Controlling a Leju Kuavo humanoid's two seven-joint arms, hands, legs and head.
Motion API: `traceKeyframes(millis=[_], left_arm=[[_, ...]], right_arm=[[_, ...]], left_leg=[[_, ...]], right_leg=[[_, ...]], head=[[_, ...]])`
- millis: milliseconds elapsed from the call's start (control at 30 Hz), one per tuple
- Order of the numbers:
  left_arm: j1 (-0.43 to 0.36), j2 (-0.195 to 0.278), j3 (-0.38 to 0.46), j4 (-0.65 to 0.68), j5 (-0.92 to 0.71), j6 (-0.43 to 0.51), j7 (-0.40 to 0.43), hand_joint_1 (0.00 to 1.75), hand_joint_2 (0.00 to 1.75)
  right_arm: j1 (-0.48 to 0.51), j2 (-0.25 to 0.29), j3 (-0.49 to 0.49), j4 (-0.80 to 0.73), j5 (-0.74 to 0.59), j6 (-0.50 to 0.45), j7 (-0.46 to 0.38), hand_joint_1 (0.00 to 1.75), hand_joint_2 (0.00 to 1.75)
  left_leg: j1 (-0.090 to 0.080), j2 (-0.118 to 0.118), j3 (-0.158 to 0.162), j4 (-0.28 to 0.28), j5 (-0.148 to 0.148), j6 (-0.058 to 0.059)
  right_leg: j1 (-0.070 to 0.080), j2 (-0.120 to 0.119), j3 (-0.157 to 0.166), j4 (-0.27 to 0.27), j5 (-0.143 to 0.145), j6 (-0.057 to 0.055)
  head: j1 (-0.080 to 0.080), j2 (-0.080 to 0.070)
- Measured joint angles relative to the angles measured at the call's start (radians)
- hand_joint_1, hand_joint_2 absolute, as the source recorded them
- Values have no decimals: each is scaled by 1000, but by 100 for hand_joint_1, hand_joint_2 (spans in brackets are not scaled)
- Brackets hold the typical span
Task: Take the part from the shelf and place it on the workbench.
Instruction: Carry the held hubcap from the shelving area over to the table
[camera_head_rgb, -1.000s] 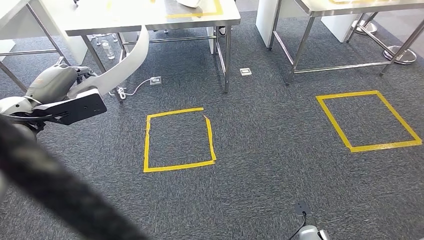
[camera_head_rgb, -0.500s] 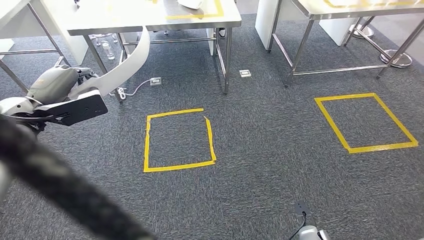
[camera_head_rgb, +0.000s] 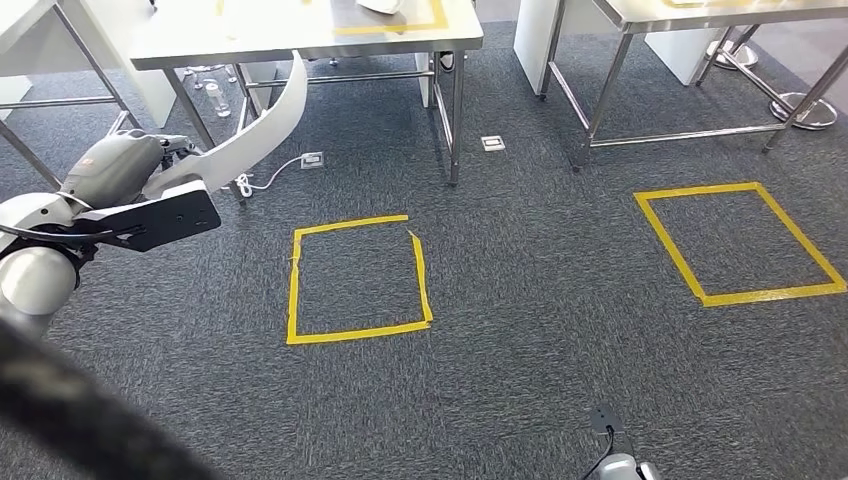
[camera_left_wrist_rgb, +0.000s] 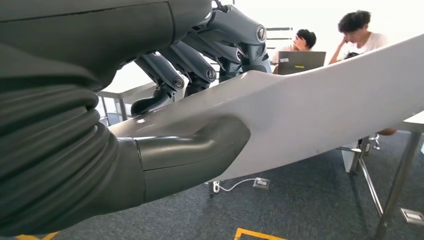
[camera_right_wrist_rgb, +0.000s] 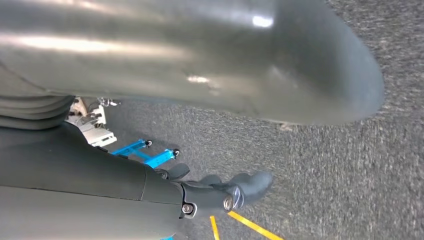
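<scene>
Left hand (camera_head_rgb: 135, 165) grips white curved part (camera_head_rgb: 255, 135), thumb (camera_left_wrist_rgb: 200, 150) under it, fingers (camera_left_wrist_rgb: 200, 65) over top; part juts up toward workbench (camera_head_rgb: 290, 45) edge, above carpet. Right hand (camera_right_wrist_rgb: 225, 192) hangs low over carpet, fingers slack, holding nothing. Yellow tape square (camera_head_rgb: 355, 280) on floor ahead.

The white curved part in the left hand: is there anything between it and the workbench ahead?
Nothing visible: the white curved part, held by the left hand, is still short of the workbench edge, with bare carpet below.
</scene>
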Motion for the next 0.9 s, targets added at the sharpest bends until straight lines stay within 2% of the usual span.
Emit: traceKeyframes(millis=[67,100,200,233,267,300,333,400,433,500,567,600,633,700,733,767,800,833,900], left_arm=[[-1,1,0,-1,0,0,0,175,175],[-3,2,0,-1,0,0,0,175,175],[-2,4,-1,0,0,-2,-1,175,175],[1,5,-1,1,0,-4,0,175,175],[2,7,-1,1,0,-7,0,175,175],[2,8,-1,1,0,-9,1,175,175],[0,9,-1,1,1,-10,1,175,175],[-5,11,-1,1,2,-11,1,175,175],[-7,11,-1,1,3,-12,1,175,175],[-8,10,-1,0,3,-15,2,175,175],[-9,9,-1,-2,4,-16,2,175,175],[-11,9,-1,-2,5,-16,2,175,175],[-12,9,-2,-3,6,-16,3,175,175],[-11,9,-2,-3,7,-17,3,175,175],[-7,9,-3,-3,8,-17,3,175,175],[-4,9,-3,-3,8,-18,4,175,175],[-2,9,-3,-3,8,-18,5,175,175],[-2,9,-3,-3,8,-19,5,175,175],[-5,10,-3,-4,9,-22,7,175,175]], right_arm=[[0,0,0,0,1,0,0,0,0],[0,0,0,0,1,0,0,0,0],[-1,0,0,0,2,-1,0,0,0],[-1,0,0,0,3,-1,0,0,0],[-1,0,0,0,3,-1,0,0,0],[-1,0,0,0,4,-1,1,0,0],[-1,0,0,0,4,-1,1,0,0],[-1,2,0,0,4,-2,1,0,0],[-1,3,0,0,5,-2,1,0,0],[-1,4,0,0,5,-2,1,0,0],[-2,6,0,0,5,-2,1,0,0],[-2,6,0,0,5,-2,1,0,0],[-2,5,0,0,5,-2,2,0,0],[-1,2,0,0,5,-1,4,0,0],[-1,1,0,0,5,-1,5,0,0],[0,1,0,0,5,0,6,0,0],[0,1,0,0,5,1,7,0,0],[0,0,0,0,5,1,8,0,0],[-1,-1,0,0,6,1,8,0,0]], left_leg=[[3,-9,-7,19,-15,-11],[5,-17,-25,56,-36,-15],[6,-38,-128,250,-114,-21],[6,-39,-152,286,-116,-19],[6,-40,-158,285,-98,-15],[5,-41,-144,243,-63,-8],[3,-44,-115,173,-19,0],[-4,-50,-57,47,31,15],[-7,-53,-42,16,37,19],[-10,-53,-35,-1,33,21],[-6,-50,-24,-15,36,27],[-3,-49,-17,-23,38,31],[-1,-47,-12,-27,39,34],[-1,-46,-10,-27,35,38],[-1,-45,-9,-25,33,39],[-1,-45,-8,-22,29,38],[0,-45,-7,-17,24,37],[1,-45,-5,-11,18,33],[0,-46,-5,2,4,22]], right_leg=[[-2,4,4,-1,-1,-14],[-3,6,6,-2,-2,-20],[0,13,9,-3,-7,-29],[1,16,10,-3,-8,-31],[3,20,12,-3,-10,-32],[5,24,16,-3,-12,-32],[6,28,19,-3,-14,-32],[8,33,23,-3,-18,-26],[7,34,23,-4,-19,-21],[5,36,25,-9,-19,-9],[5,30,23,-1,-27,1],[6,26,11,25,-42,5],[6,21,-13,74,-65,7],[8,16,-83,203,-114,11],[7,16,-112,247,-121,12],[7,15,-123,254,-109,13],[6,13,-114,221,-78,14],[5,10,-87,155,-37,15],[7,4,-33,38,8,11]], head=[[-2,0],[-4,0],[-8,0],[-8,0],[-8,0],[-8,0],[-8,0],[-8,0],[-8,0],[-7,0],[-7,0],[-6,0],[-5,0],[-3,0],[-3,0],[-3,0],[-2,0],[-2,0],[0,0]])
